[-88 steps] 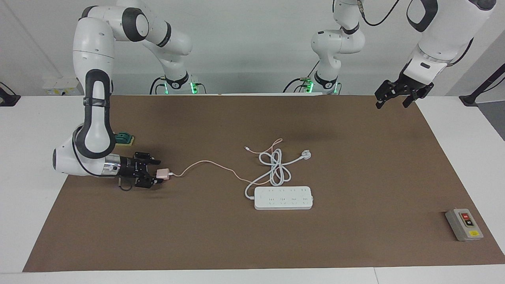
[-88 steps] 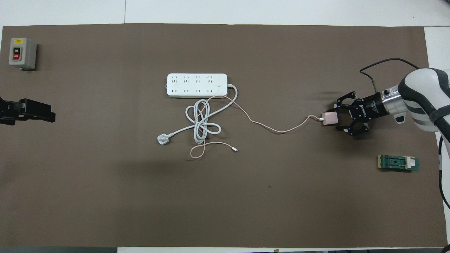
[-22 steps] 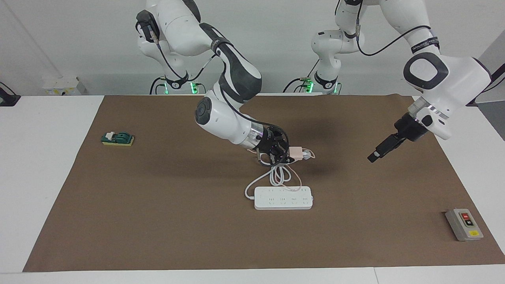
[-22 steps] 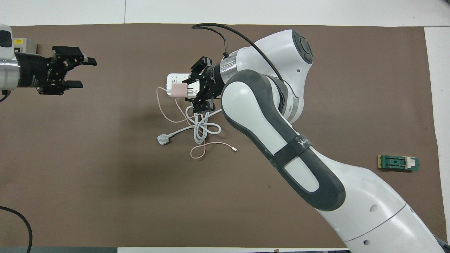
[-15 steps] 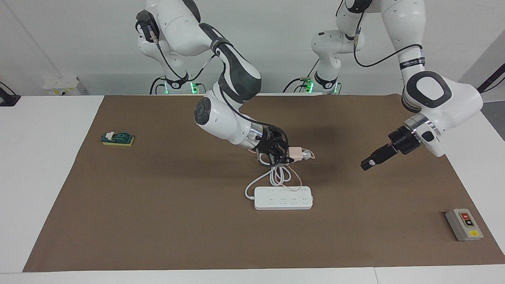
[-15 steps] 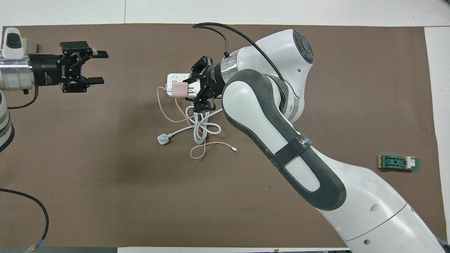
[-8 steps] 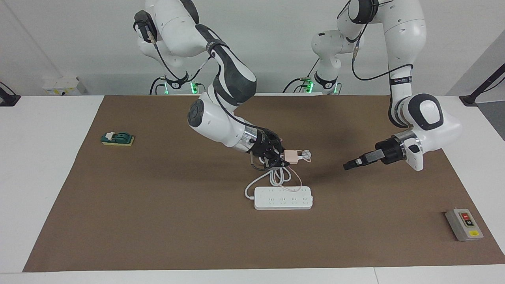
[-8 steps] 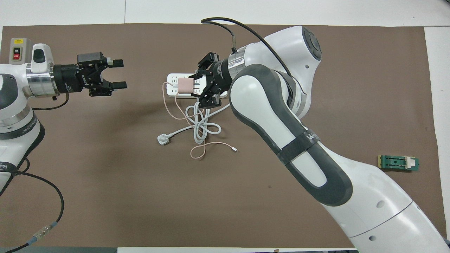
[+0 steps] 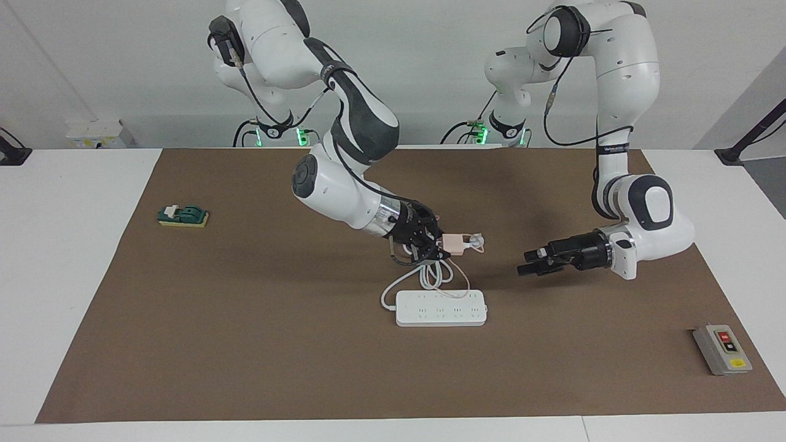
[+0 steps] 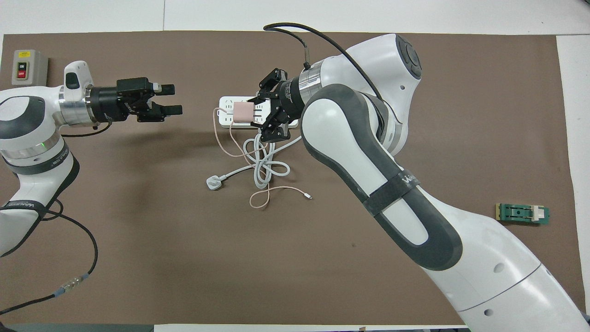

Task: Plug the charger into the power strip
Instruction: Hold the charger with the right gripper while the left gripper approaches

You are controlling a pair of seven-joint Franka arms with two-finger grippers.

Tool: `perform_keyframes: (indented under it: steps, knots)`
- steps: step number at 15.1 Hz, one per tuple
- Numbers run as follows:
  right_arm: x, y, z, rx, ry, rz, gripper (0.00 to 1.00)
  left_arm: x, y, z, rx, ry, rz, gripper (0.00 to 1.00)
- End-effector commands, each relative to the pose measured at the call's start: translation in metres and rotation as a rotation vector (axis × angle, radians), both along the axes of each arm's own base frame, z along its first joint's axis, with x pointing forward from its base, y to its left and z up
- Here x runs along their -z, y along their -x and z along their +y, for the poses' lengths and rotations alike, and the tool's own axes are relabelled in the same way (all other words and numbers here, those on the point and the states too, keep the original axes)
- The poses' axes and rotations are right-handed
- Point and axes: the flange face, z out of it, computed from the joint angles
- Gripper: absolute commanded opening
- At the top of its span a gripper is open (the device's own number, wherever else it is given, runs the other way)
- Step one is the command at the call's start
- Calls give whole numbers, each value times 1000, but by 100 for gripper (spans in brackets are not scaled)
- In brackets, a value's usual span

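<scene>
My right gripper [image 9: 443, 245] grips the charger [image 9: 455, 243] mid-bench above the coiled cord [image 10: 262, 162], while my left gripper [image 9: 528, 262], fingers parted, hovers toward its own end, power strip [image 9: 441, 308] unplugged.

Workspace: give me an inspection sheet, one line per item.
Surface: brown mat on a white table.
Job's things: pink charger held in the air over the white cord; power strip flat on the mat, sockets up, nothing plugged in.
Clutter: grey switch box at the left arm's end; green block at the right arm's end.
Grippers: right tool shut on the charger; left tool open, over bare mat, pointing toward the charger.
Cables: pink cable hangs from the charger to the mat; white cord coiled, its plug loose.
Surroundings: white wall; black stands at the table's sides, pale box at the back.
</scene>
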Motion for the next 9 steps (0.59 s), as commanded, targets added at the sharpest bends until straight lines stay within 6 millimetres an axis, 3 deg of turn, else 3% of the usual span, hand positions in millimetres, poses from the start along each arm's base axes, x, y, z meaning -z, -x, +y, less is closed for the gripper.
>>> perform_keyframes:
  steps: [1, 4, 5, 7, 9]
  knots:
    - [-2, 0, 1, -26, 1, -14, 0, 5, -22, -20, 49, 86, -131, 100]
    - [-2, 0, 1, -27, 2, -13, 0, -4, -14, -34, 115, 150, -167, 100]
    - [-2, 0, 1, -27, 2, -13, 0, -13, -10, -43, 133, 188, -196, 100]
    - [-2, 0, 2, -28, 0, -12, 0, -36, -2, -41, 135, 170, -172, 100]
    - [-2, 0, 2, -28, -3, -10, 0, -47, 1, -55, 129, 137, -124, 100]
